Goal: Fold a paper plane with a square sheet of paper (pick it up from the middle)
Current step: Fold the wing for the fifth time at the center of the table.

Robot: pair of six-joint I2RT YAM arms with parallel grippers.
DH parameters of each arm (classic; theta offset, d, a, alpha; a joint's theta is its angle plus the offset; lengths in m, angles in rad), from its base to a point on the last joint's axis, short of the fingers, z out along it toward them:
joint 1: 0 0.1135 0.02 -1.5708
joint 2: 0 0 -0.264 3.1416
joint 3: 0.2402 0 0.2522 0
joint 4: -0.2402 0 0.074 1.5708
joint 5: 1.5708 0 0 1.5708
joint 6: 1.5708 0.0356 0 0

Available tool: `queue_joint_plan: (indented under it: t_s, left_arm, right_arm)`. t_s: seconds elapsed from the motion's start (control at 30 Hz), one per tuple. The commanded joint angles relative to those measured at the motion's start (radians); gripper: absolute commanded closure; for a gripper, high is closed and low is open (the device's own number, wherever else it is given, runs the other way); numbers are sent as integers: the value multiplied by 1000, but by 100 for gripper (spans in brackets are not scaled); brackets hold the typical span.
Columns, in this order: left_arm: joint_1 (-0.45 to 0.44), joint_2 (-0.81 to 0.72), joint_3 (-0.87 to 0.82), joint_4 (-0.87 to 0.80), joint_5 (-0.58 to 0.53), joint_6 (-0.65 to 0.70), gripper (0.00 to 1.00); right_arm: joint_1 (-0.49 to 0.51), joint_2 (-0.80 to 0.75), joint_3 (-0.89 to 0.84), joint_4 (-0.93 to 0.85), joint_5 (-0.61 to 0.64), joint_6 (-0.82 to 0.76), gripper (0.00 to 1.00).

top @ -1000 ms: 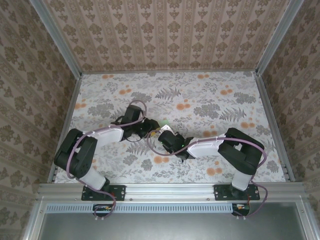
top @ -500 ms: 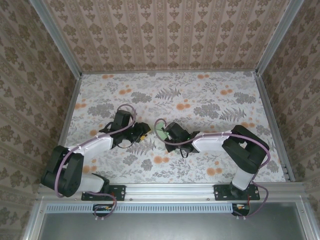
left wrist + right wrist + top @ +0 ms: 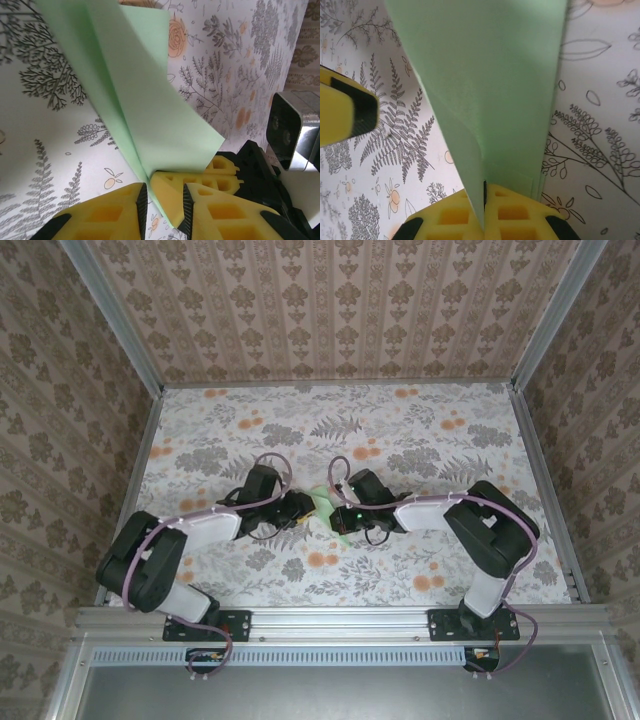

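Green square sheet of paper [image 3: 150,100] stayed pinched in R gripper [image 3: 484,189]; L gripper [image 3: 164,194] came back, jaws slightly apart beside the sheet. I judged regrasp next.

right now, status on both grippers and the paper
Copy: left gripper open, jaws beside the paper. The right gripper shut on it, sheet partly folded. Both grippers crowd close at the same edge.

Square sheet of paper [image 3: 325,506] [image 3: 145,100] [image 3: 490,90]: pale mint green, plain, folded over on itself along a sharp crease. Lifted off the counter near its middle, tilted. One end pinched between the fingers [image 3: 512,212] of the right gripper [image 3: 484,194].
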Motion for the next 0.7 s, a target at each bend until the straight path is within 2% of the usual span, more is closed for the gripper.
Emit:
queue_joint_plan:
  t_s: [0.0,0.43,0.67]
  left_arm:
    - [-13,37,24,79,27,6,74]
    - [-27,138,44,164,45,-6,79]
    - [-28,162,36,140,17,-4,82]
  right_arm:
    - [-8,42,26,11,-101,35,95]
    - [-26,115,66,-25,-163,44,94]
    - [-31,129,78,-51,-172,47,91]
